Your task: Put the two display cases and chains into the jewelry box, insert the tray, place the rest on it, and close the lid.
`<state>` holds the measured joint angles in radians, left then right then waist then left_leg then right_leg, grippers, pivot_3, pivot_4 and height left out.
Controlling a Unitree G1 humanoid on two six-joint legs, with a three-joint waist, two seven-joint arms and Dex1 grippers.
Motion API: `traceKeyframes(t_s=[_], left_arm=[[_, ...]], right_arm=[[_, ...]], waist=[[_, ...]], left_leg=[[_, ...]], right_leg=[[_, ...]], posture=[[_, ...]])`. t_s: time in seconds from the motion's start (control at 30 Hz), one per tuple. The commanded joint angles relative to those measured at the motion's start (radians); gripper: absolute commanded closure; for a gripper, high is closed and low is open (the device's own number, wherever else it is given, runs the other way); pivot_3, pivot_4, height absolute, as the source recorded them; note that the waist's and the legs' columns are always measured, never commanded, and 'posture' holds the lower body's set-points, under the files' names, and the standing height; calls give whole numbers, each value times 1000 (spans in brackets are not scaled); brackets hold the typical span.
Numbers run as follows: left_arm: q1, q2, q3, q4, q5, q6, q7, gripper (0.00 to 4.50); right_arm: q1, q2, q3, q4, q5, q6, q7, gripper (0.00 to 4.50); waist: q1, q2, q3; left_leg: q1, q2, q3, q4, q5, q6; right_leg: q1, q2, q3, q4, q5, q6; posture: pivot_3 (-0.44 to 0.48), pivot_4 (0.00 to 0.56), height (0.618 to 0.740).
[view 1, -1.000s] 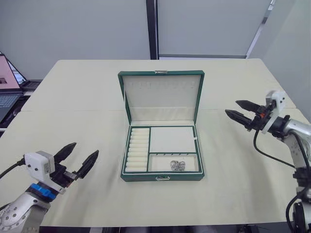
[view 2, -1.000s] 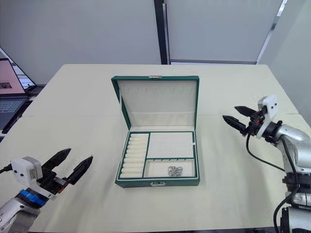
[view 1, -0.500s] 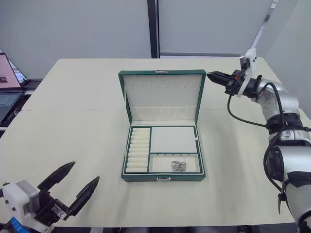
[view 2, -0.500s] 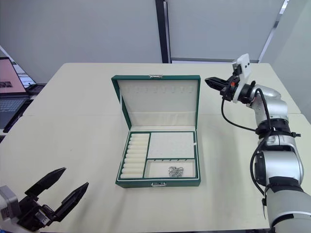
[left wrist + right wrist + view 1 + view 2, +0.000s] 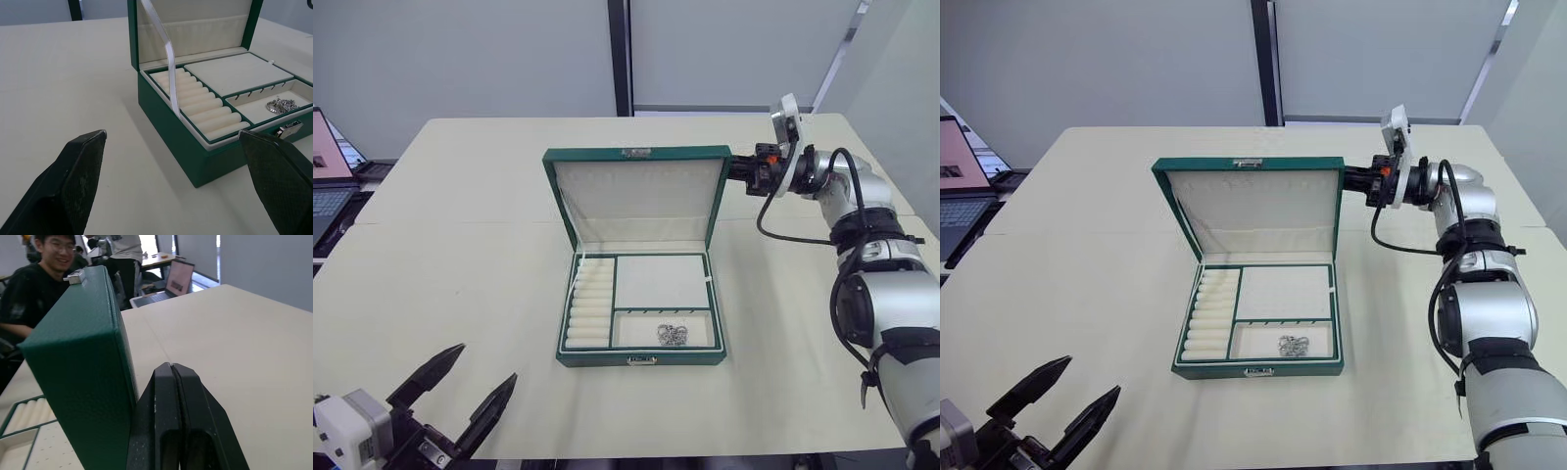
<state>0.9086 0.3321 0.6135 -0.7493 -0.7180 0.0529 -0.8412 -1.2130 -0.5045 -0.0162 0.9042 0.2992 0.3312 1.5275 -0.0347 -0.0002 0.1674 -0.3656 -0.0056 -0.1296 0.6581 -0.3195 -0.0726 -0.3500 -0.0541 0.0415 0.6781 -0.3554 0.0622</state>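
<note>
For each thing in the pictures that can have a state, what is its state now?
lid: open, standing upright
jewelry box: open, tray seated inside
tray: inside the box, chains in its front section
chains: lying bunched
right gripper: shut, behind the lid's back
left gripper: open, empty
laptop: open

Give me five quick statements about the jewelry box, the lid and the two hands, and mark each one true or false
1. The lid is open. True.
2. The right hand is wide open. False: its fingers are pressed together, at the back of the lid's right edge.
3. The tray sits in the box. True.
4. The chains lie on the table left of the box. False: they lie in the tray's front right section.
5. The left hand is open, near the table's front edge. True.
</note>
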Motion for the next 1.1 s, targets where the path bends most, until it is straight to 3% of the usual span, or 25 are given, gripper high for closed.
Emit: traceKeyframes(t_s=[0.03, 0.23, 0.5, 0.63, 0.8, 0.93, 1.1], left_arm=[[-7, 11, -17, -29, 16, -16, 7, 0], [-23, 21, -38, -9, 41, -20, 0, 0], [-89, 72, -47, 26, 64, -3, 7, 0], [-204, 145, -34, 42, 75, 82, 104, 0], [-425, 238, 27, 120, -5, 252, 285, 0], [-528, 304, 40, 279, 22, 278, 252, 0], [-651, 371, 60, 551, 117, 194, 205, 0]], right_arm=[[83, -40, 43, -240, 63, 110, 82, 4478], [248, -114, 83, -540, 140, 239, 75, 4478], [342, -178, 4, -648, 191, 296, -25, 4478], [439, -221, -59, -704, 205, 302, -92, 4478], [592, -261, -139, -744, 193, 279, -221, 3481], [706, -256, -210, -770, 186, 220, -326, 2432], [850, -252, -296, -753, 175, 131, -424, 1019]], waist=[[1, 0, 0], [3, 0, 1], [4, 0, 1], [11, -1, 1], [9, -1, 0], [-2, 0, 0], [-1, 0, 0]], left_leg=[[0, 0, 0, 0, 0, 0], [0, -1, -1, 0, 0, 0], [0, -1, 1, 0, 0, 0], [0, -2, 0, 1, 0, 1], [0, -2, -1, 2, 0, 1], [1, -1, 1, 2, 1, -1], [1, -1, 3, 1, 1, -1]], right_leg=[[0, 0, 0, 0, 0, 0], [1, 0, -1, 0, 0, 0], [1, 2, -1, 0, 0, 0], [2, 1, -3, 0, 0, 0], [5, 1, -4, 0, 0, 0], [4, 2, -2, 1, 0, 0], [2, 3, -2, 2, 0, 0]], posture=[[0, 150, 740], [0, 150, 740], [0, 150, 740], [0, 150, 740], [0, 150, 740], [0, 150, 740], [0, 150, 740]])
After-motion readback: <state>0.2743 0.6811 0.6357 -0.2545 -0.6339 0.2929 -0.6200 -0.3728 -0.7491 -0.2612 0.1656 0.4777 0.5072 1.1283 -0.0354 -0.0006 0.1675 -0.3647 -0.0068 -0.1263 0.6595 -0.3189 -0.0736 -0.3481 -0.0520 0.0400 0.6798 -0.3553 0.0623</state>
